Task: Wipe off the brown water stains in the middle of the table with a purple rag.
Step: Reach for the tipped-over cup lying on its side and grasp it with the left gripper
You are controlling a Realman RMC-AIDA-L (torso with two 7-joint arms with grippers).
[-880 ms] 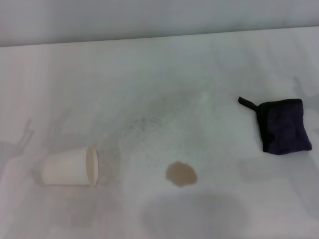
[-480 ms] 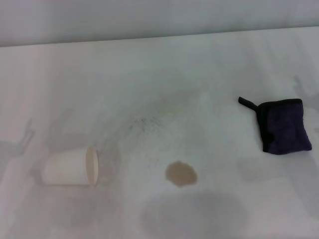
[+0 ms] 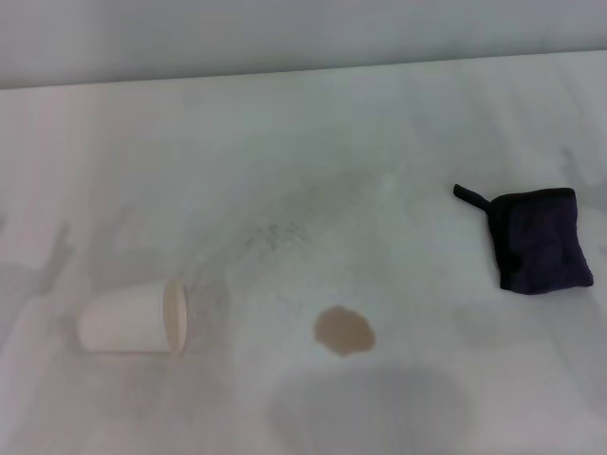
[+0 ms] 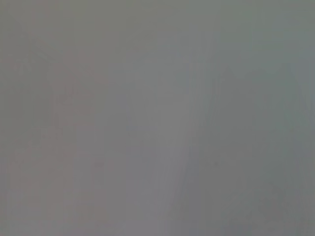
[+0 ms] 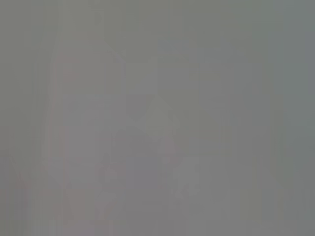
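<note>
In the head view the brown water stains form one small tan blotch on the white table, near its middle and toward the front. The purple rag lies folded at the right, dark with black edging and a short black tab pointing left. Rag and stain are well apart. Neither gripper shows in the head view. Both wrist views show only a plain grey surface with faint shadows and no fingers.
A white paper cup lies on its side at the left front, its mouth facing right toward the stain. Faint grey smears and specks cross the tabletop. The table's far edge runs along the top of the head view.
The cup, stain and rag lie as before. The faint shadows at the table's left edge have shifted slightly.
</note>
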